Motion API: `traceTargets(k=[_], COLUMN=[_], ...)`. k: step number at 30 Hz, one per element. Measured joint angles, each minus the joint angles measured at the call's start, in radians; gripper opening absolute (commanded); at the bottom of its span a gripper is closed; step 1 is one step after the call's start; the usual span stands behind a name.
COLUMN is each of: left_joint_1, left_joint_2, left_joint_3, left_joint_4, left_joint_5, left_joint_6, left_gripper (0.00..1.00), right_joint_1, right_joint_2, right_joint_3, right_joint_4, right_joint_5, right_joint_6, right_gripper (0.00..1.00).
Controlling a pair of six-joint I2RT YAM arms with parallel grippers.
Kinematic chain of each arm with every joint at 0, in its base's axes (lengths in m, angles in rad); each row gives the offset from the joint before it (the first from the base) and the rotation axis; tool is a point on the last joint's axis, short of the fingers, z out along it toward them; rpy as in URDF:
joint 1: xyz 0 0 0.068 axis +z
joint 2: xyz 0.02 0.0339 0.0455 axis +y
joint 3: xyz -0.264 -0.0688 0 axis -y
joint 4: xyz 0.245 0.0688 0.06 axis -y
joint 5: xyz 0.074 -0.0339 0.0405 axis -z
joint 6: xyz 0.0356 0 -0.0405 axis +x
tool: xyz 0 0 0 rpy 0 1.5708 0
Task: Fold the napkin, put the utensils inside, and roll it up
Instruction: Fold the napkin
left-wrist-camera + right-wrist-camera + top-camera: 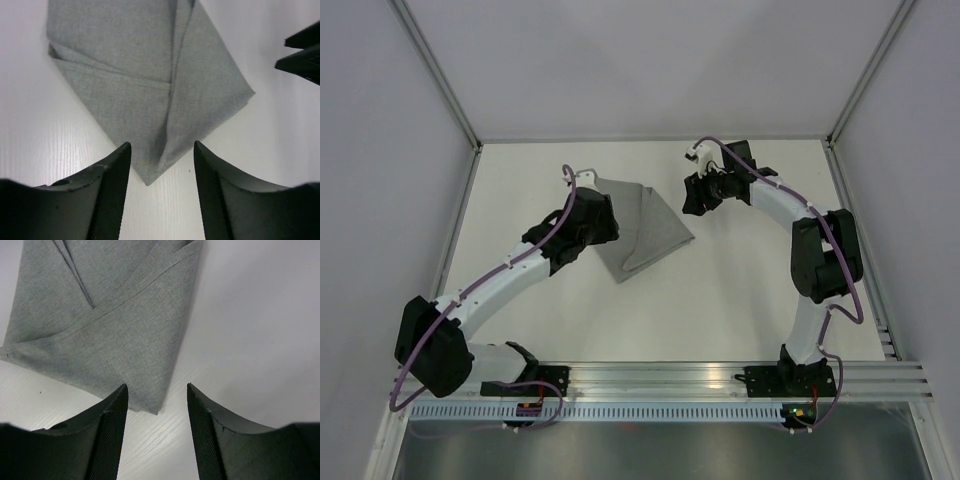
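Observation:
The grey napkin [645, 232] lies folded into a layered, roughly diamond shape on the white table. My left gripper [603, 222] hovers over its left side. In the left wrist view the napkin [150, 75] has one corner pointing in between the open fingers of the left gripper [161, 143], which hold nothing. My right gripper [698, 200] sits just off the cloth's upper right edge. In the right wrist view a napkin [110, 325] corner ends just ahead of the open right gripper [156, 385], near its left finger. No utensils are in view.
Bare white table [760, 290] surrounds the cloth, closed in by grey walls at the back and sides. An aluminium rail [660, 378] carrying both arm bases runs along the near edge. The right gripper's dark fingers [302, 55] show at the left wrist view's right edge.

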Motion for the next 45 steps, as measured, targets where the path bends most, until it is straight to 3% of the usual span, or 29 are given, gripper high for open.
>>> traceTargets(k=[4,5,13,26,45], left_joint_1=[0.099,0.131,0.328,0.401,0.389], left_joint_2=[0.036,0.043,0.104,0.458,0.669], left_joint_3=[-0.032,-0.050,-0.179,0.013,0.282], left_joint_4=[-0.018,-0.020,-0.012,0.013,-0.021], left_joint_5=[-0.007,-0.003,0.032,0.079,0.147], left_joint_6=[-0.060,-0.076,-0.177,-0.200,-0.160], left_gripper=[0.39,0.30,0.02,0.02,0.02], right_joint_1=[0.006,0.006,0.006,0.026,0.084], right_joint_2=[0.074,0.092,0.222,0.261,0.137], right_joint_3=[0.056,0.069,0.208,0.193,-0.039], right_joint_4=[-0.001,-0.002,-0.015,-0.018,0.013], right_joint_5=[0.034,0.046,0.153,0.281,0.317], right_joint_6=[0.005,0.010,0.078,0.074,0.013], right_gripper=[0.50,0.49,0.29,0.22,0.20])
